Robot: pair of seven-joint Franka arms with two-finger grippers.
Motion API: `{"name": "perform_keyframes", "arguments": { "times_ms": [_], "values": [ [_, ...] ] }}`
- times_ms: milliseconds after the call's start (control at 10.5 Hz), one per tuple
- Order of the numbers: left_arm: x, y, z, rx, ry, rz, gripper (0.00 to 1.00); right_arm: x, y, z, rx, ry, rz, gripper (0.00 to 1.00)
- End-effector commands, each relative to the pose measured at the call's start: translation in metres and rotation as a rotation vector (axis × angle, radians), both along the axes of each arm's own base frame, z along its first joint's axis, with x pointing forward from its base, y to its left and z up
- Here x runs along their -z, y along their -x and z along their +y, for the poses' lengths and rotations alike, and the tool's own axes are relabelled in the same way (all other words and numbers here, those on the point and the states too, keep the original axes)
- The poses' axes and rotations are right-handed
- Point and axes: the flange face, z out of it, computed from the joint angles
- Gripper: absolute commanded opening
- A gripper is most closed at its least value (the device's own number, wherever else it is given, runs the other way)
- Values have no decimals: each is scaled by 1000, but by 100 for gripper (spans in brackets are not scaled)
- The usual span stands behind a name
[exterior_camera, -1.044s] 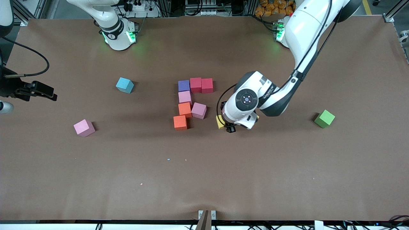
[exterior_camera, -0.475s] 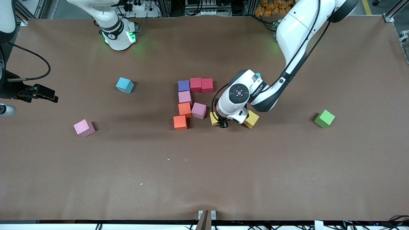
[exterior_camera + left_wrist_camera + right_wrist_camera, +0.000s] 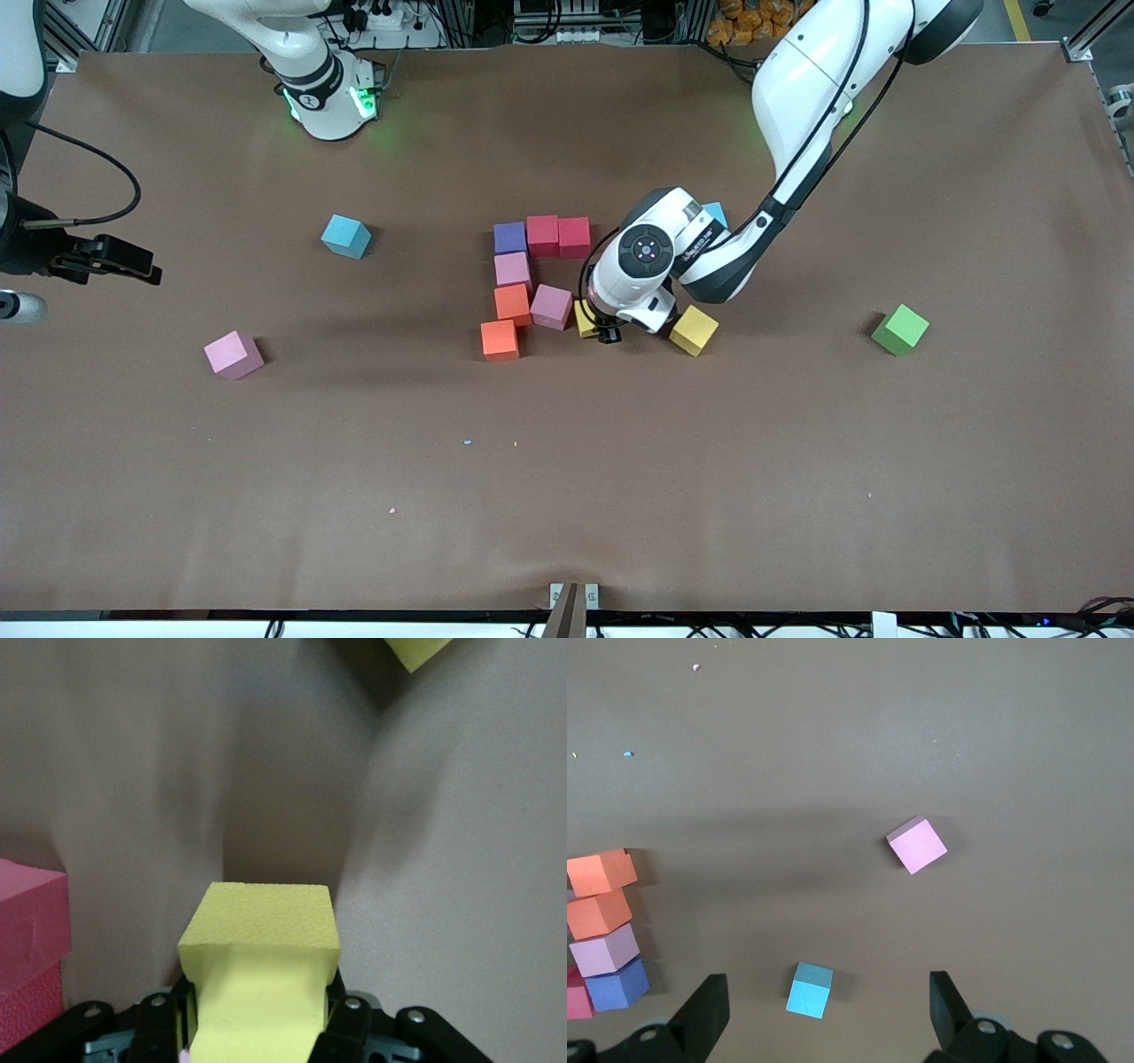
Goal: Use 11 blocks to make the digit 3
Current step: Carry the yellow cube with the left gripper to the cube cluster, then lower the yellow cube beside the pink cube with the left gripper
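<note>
My left gripper (image 3: 606,333) (image 3: 257,1032) is shut on a yellow block (image 3: 584,319) (image 3: 259,935), low at the table and close beside a pink block (image 3: 551,307) (image 3: 31,939). A second yellow block (image 3: 694,330) (image 3: 415,649) lies toward the left arm's end. A cluster holds a purple block (image 3: 509,237), two red blocks (image 3: 542,235) (image 3: 574,237), two pink ones (image 3: 513,268) and two orange ones (image 3: 513,303) (image 3: 500,339). A lone pink block (image 3: 234,354) (image 3: 917,844) lies toward the right arm's end. My right gripper (image 3: 133,261) (image 3: 826,1014) waits open, high above that end.
A light-blue cube (image 3: 345,236) (image 3: 809,989) lies below my right gripper's view. Another light-blue cube (image 3: 715,213) peeks out from under the left arm. A green cube (image 3: 900,329) sits toward the left arm's end. The brown table (image 3: 567,496) spreads wide nearer the camera.
My left gripper has carried the yellow block toward the right arm's end, up beside the pink block, uncovering the second yellow block. The right arm has barely moved.
</note>
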Motion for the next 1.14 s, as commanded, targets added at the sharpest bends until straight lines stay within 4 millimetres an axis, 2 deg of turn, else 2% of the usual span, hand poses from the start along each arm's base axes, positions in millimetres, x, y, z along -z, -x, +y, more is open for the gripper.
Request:
{"name": "perform_keyframes", "arguments": {
  "times_ms": [0,285,570,1044],
  "values": [
    [-1,7,-5,-12,-2,-30,0,1,2,3,2,-19,5,100],
    [7,18,-1,8,-24,-22,0,11,1,-5,10,-23,42,100],
    [14,26,-5,28,-33,-24,0,9,0,-7,13,-19,40,100],
    [12,25,-8,44,-33,-42,0,10,2,-10,19,-23,53,100]
  ]
}}
